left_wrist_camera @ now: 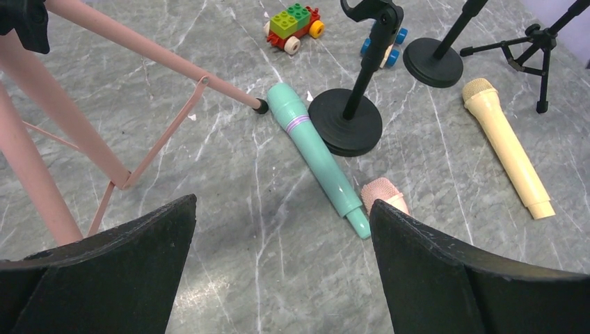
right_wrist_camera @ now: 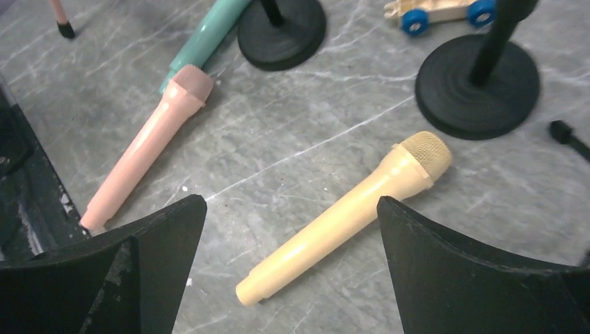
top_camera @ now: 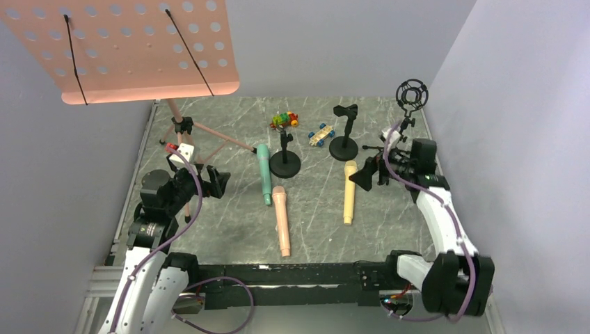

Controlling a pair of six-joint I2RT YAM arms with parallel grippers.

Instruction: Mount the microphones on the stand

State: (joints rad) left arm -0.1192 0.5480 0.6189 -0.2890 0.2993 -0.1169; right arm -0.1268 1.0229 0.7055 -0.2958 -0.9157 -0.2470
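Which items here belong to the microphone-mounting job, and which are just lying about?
Job:
mint-green microphone
peach-pink microphone
pale yellow microphone
left round-base stand
right round-base stand
tripod stand

Lying about:
block toy car
blue-wheeled toy car
pink music stand

Mint microphone (top_camera: 264, 175), peach microphone (top_camera: 282, 221), yellow microphone (top_camera: 349, 193) lying flat near stands (top_camera: 285, 165).

Three microphones counted: mint-green microphone (top_camera: 264, 174), peach-pink microphone (top_camera: 282, 219), pale yellow microphone (top_camera: 349, 191). Two round-base stands noted: left round-base stand (top_camera: 285, 165), right round-base stand (top_camera: 344, 148). One tripod stand (left_wrist_camera: 543, 69), apparently; view partly blocked. Two toy cars: brick car (top_camera: 284, 120), blue-wheeled car (top_camera: 321, 134). One pink music stand (top_camera: 139, 49).
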